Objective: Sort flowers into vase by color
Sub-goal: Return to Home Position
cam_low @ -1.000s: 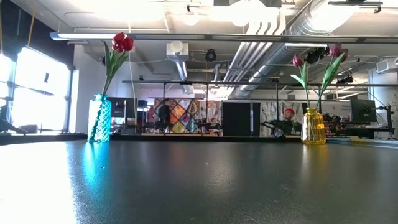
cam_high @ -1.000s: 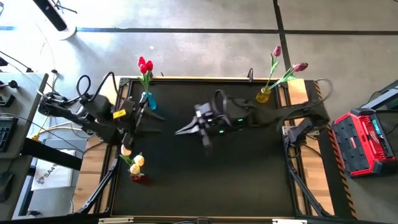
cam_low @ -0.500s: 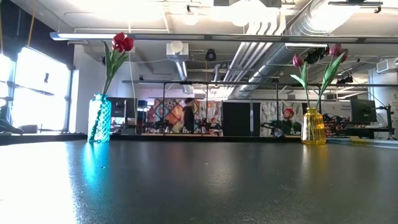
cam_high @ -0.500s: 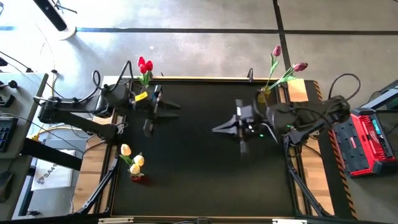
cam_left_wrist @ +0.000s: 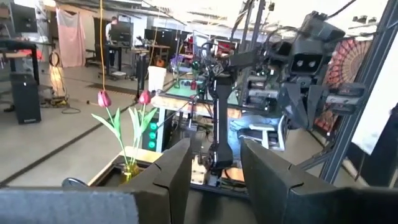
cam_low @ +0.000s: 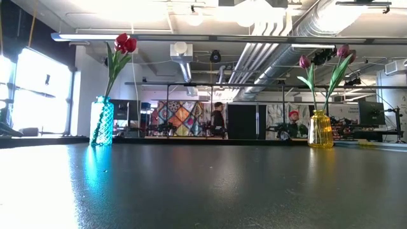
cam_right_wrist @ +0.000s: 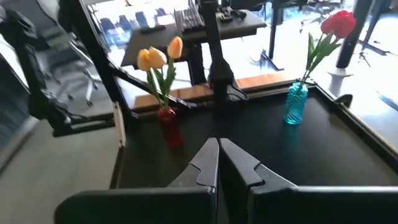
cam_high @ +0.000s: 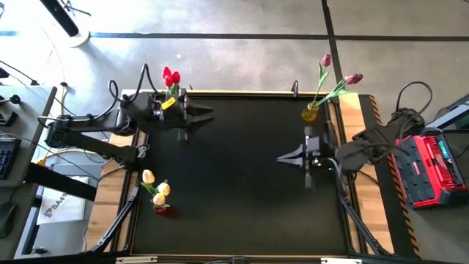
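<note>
With red flowers (cam_high: 170, 76) far left, pink flowers (cam_high: 354, 78) far right and yellow flowers (cam_high: 162, 189) near left on the desk (cam_high: 242, 209), the open, empty left hand (cam_left_wrist: 216, 147) and closed, empty right hand (cam_right_wrist: 217, 144) should retract high, clear of them.

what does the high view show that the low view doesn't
Only the high view shows the left end effector, by the back left corner of the table, and the right end effector, over its right side. It alone shows the red vase holding the yellow flowers at the left edge. Only the low view shows a person in the room behind. Both show the red flowers, the pink flowers and the yellow vase; the blue vase is plain only in the low view.
</note>
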Motion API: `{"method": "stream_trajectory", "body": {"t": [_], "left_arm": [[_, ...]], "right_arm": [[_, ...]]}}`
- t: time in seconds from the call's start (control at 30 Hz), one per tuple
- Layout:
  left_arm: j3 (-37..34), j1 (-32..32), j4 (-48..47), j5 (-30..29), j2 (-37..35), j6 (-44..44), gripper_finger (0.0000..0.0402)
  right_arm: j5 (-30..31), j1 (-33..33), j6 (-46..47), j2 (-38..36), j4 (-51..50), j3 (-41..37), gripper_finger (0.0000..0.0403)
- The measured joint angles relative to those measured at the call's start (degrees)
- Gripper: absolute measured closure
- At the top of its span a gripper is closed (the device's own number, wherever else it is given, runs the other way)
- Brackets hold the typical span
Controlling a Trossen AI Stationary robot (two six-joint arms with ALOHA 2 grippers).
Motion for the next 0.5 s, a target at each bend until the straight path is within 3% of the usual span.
{"method": "stream_trajectory", "body": {"t": [0.27, 0.5], "left_arm": [[0.0, 0.0, 0.1, 1.0, 3.5, -3.5, 0.0288], [0.0, 2.1, 0.5, 1.4, 7.1, -0.7, 0.0308]], "right_arm": [[0.3, 1.0, -7.0, -13.8, 17.6, -18.7, 0.0403], [6.0, -2.3, -7.4, -20.7, 14.8, -26.9, 0.0403]]}}
